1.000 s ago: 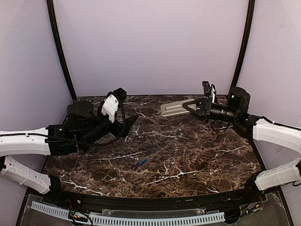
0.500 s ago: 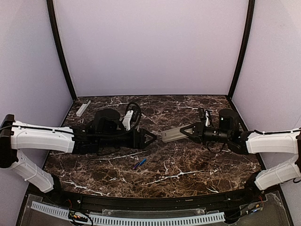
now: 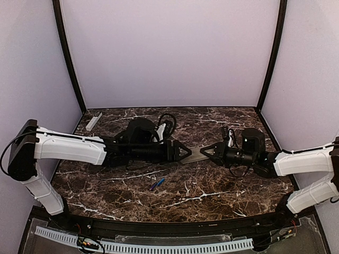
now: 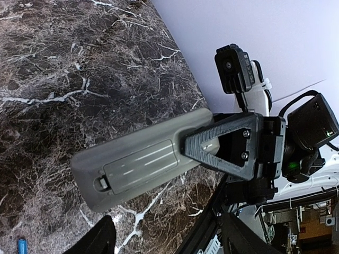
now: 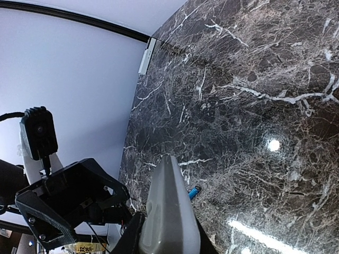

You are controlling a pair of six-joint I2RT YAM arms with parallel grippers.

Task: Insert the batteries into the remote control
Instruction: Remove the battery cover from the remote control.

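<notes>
Remote control: held above mid-table, its back with the fitted battery cover facing the left wrist camera; the button side is hidden.
Right gripper: clamped on one end of the remote, its far finger hidden behind the body.
Left gripper: jaws wide, facing the remote's free end; contact cannot be judged.
Batteries: blue, lying on the marble table nearer the front edge; too small to count, and cut off in the left wrist view.
Pale bar: in the far left corner.

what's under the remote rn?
Dark marble tabletop and small blue batteries show around the pale oblong remote control held in the right fingers; the patch directly beneath is covered.
</notes>
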